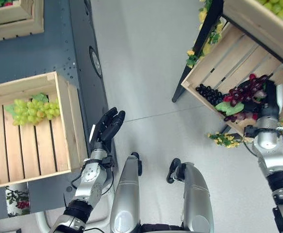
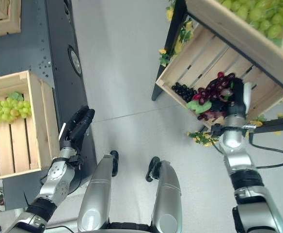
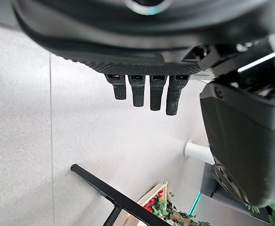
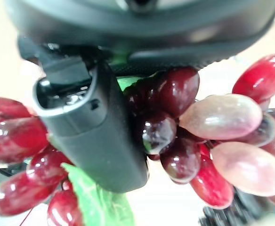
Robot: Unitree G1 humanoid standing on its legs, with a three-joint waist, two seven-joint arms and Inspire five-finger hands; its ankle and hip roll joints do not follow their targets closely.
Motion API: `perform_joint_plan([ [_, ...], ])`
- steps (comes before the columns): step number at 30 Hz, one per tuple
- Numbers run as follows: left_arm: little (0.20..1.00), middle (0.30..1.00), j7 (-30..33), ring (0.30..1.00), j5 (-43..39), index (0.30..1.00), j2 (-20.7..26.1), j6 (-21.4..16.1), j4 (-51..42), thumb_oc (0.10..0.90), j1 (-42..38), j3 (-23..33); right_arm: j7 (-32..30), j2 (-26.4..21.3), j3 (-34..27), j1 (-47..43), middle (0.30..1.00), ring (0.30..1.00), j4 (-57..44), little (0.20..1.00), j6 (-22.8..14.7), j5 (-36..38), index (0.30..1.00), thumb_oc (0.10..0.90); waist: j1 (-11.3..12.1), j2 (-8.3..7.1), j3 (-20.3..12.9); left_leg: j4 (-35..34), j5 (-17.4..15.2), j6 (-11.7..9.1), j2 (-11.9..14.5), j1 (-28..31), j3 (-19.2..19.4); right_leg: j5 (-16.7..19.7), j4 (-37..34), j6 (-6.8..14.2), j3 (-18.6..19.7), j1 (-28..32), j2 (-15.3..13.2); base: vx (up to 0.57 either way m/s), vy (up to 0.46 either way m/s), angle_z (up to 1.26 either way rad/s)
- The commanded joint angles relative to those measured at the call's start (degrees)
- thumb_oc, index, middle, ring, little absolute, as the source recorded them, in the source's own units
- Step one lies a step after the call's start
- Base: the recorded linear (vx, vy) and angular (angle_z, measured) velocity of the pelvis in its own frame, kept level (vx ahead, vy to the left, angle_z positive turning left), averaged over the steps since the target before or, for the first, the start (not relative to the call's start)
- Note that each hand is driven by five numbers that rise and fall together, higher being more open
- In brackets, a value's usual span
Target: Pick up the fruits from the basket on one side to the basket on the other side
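A bunch of red grapes (image 1: 243,92) hangs from my right hand over the wooden crate (image 1: 224,63) on my right, where a bunch of black grapes (image 1: 208,93) lies. My right hand (image 1: 266,101) reaches over that crate and holds the red bunch. In the right wrist view its thumb (image 4: 95,127) is pressed across the red grapes (image 4: 222,117), which sit against the palm. On my left a second wooden crate (image 1: 66,121) holds a bunch of green grapes (image 1: 32,110). My left hand (image 1: 107,127) hangs beside that crate over the floor, fingers (image 3: 147,92) straight and holding nothing.
A dark grey stand (image 1: 78,53) carries the left crate, with another crate (image 1: 10,22) above it. Over the right crate sits a higher crate of green grapes (image 1: 277,9). Yellow flower sprigs (image 1: 224,140) trim the right rack. Grey floor (image 1: 141,73) runs between the two sides.
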Motion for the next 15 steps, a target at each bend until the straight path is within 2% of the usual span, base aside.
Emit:
perform_joint_plan([
  [1, 0.9, 0.9, 0.13, 0.9, 1.81, 0.9, 3.89, -4.13, -7.84, 0.8, -0.07, -0.87, -8.58, -7.38, -4.05, -10.11, 0.3, 0.3, -1.83, 0.3, -4.06, -5.13, 0.3, 0.4, 1.16, -3.16, -1.06, 1.74, -7.24, 4.98, -2.64, 3.01, 4.72, 1.16, -0.91, -2.28, -0.28, 4.12, 2.94, 0.0, -0.053, 0.08],
  [7, 0.9, 0.9, -0.81, 0.9, 0.62, 0.9, 5.61, -3.19, -8.7, 0.8, -0.6, -1.54, -6.53, -13.23, 3.48, -18.64, 0.3, 0.3, 6.76, 0.3, 4.02, -7.34, 0.3, 0.4, 2.97, -4.33, -1.06, 3.67, -7.24, 4.86, -2.93, 0.52, 3.13, 1.42, 0.13, -2.63, -1.25, 2.6, 3.31, 0.01, -0.058, 0.09],
  [10, 0.9, 0.9, -1.22, 0.9, 0.49, 0.9, 6.43, -2.99, -9.22, 0.8, -0.45, -1.48, -4.89, -14.58, 6.81, -20.86, 0.3, 0.3, 8.86, 0.3, 6.77, -4.66, 0.3, 0.4, 3.75, -4.96, -1.06, 4.18, -7.12, 4.95, -2.99, -0.28, 2.45, 1.56, 0.35, -2.74, -1.9, 2.31, 3.37, 0.01, -0.07, 0.08],
  [15, 0.9, 0.9, -1.93, 0.9, 0.69, 0.9, 7.28, -2.65, -9.27, 0.8, -0.46, -1.24, -3.27, -14.19, 9.26, -23.89, 0.3, 0.3, 12.53, 0.3, 8.52, -0.97, 0.3, 0.4, 4.8, -5.5, -1.06, 4.08, -6.99, 4.87, -3.21, -0.7, 1.6, 1.6, 0.4, -2.82, -2.75, 2.26, 3.52, 0.01, -0.067, 0.09],
])
